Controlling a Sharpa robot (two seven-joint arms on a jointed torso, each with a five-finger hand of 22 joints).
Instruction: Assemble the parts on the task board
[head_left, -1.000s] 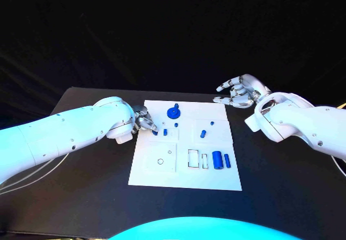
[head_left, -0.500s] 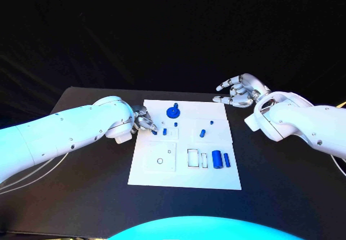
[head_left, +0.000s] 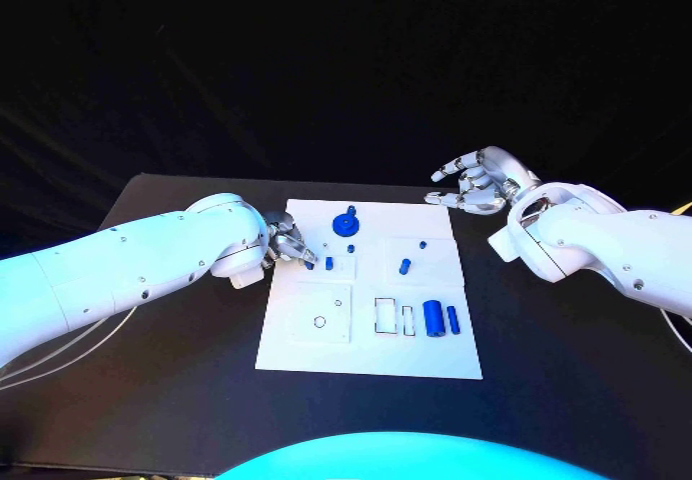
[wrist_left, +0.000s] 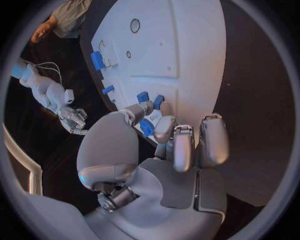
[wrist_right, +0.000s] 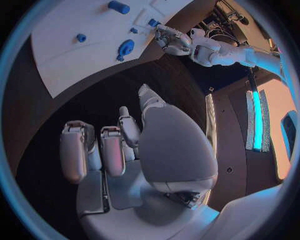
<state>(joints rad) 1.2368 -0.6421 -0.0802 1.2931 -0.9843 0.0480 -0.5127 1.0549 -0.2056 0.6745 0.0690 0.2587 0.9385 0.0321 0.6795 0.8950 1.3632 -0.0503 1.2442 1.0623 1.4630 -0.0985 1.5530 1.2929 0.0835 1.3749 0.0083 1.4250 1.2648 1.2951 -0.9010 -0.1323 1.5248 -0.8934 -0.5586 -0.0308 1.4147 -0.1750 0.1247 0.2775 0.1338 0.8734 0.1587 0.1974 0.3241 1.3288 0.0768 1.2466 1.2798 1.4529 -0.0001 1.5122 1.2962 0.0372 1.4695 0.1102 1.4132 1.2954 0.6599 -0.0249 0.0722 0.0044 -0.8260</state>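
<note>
The left hand (head_left: 286, 243) is mostly hidden behind its own forearm in the head view; just its fingers show at the board's (head_left: 368, 355) left edge. In the left wrist view those fingers cover part of a small blue part (wrist_left: 146, 128), so its shape cannot be told. The small marks on the board's near left square (head_left: 323, 321) are two outlines, one larger than the other. The bench's (head_left: 173, 400) near edge is cut off by the picture.
</note>
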